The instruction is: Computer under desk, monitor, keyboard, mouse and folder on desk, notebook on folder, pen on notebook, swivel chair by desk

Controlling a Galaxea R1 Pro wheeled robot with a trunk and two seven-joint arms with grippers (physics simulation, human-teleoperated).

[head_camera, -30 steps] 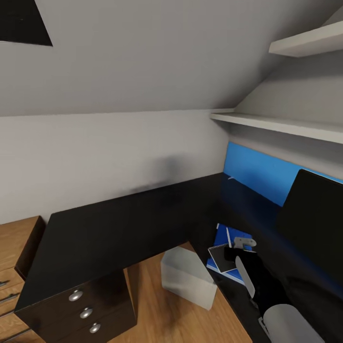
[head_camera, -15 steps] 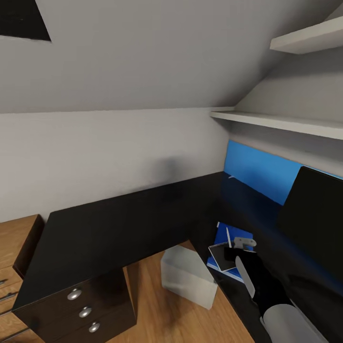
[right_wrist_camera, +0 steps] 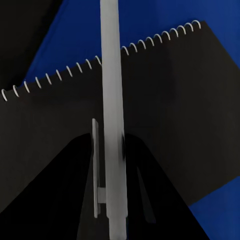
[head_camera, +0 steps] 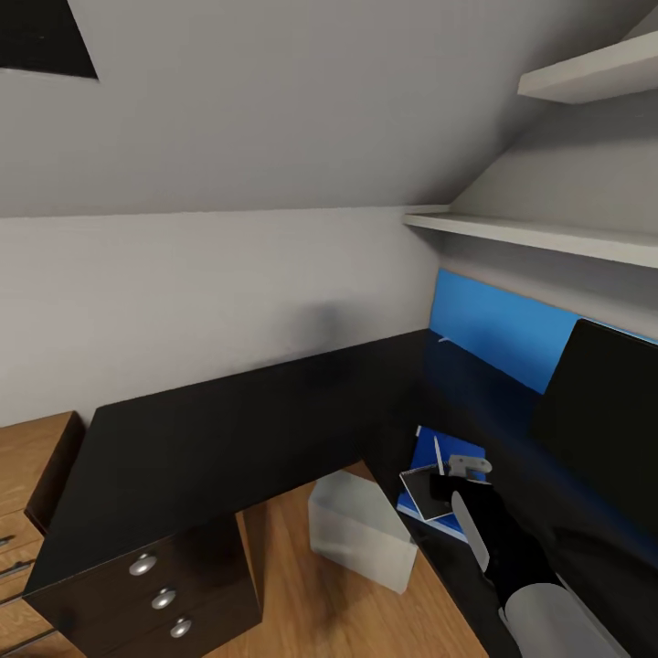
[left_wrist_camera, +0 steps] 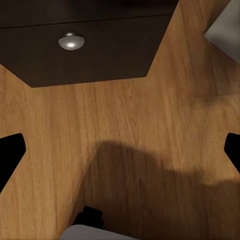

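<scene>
On the glossy black desk (head_camera: 228,420) lies the blue folder (head_camera: 461,452), and the dark spiral-bound notebook (head_camera: 420,494) rests on top of it. My right gripper (head_camera: 463,469) hovers just over them, shut on the white pen (right_wrist_camera: 112,100), which runs lengthwise over the notebook (right_wrist_camera: 60,130) and the folder (right_wrist_camera: 150,20). At the right edge stands the monitor (head_camera: 603,411), its black screen in front of the blue back panel. The pale computer (head_camera: 361,530) sits on the floor in the desk's inner corner. My left gripper (left_wrist_camera: 120,150) is open above the wood floor. Keyboard, mouse and swivel chair are out of view.
A dark drawer block (head_camera: 164,599) with three silver knobs hangs under the desk's left end, and one knob (left_wrist_camera: 71,41) is close to my left gripper. A light-wood drawer unit (head_camera: 27,475) stands further left. Two white shelves (head_camera: 548,238) project above the monitor under the sloped wall.
The head view shifted slightly a second ago and has since held still. The right gripper, pen, notebook and folder have not visibly moved.
</scene>
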